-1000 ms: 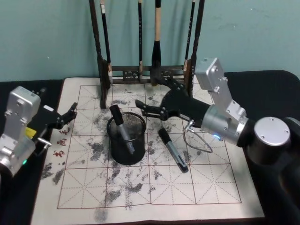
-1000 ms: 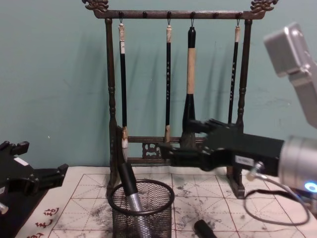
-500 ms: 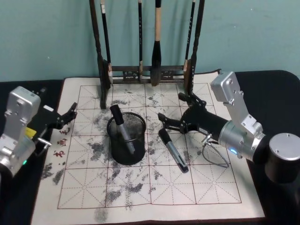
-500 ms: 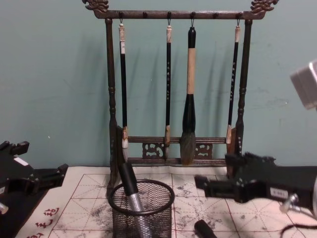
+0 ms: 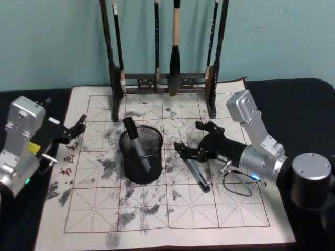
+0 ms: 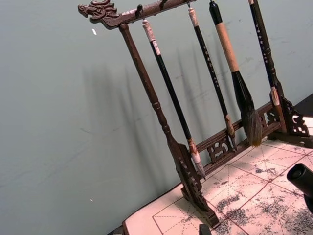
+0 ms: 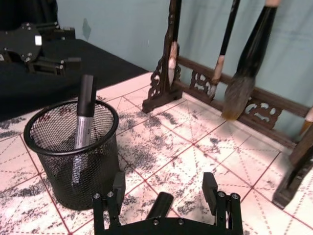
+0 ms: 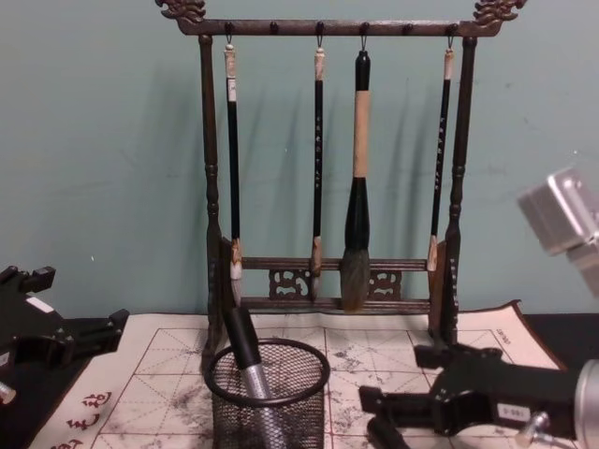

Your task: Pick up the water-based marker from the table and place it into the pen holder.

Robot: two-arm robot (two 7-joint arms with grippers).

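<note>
Teal wall (image 5: 52, 47) behind, black table (image 5: 296, 97) below, mostly covered by an ink-stained gridded sheet (image 5: 225, 206). At the sheet's far edge, upright, a dark wooden brush rack (image 5: 164, 79) hung with four brushes (image 5: 176, 31). From the table's right edge, low over the sheet, the right gripper (image 5: 187, 137), jaws apart, one on each side of the capped end of the water-based marker (image 5: 199, 177), not clamped on it. Parked at the sheet's left edge, the left gripper (image 5: 77, 126), jaws wide apart. Near the sheet's middle, upright, the pen holder (image 5: 131, 170), with a second marker (image 5: 137, 144) leaning inside. Just right of the holder, flat on the sheet, the water-based marker, apart from the mesh.
</note>
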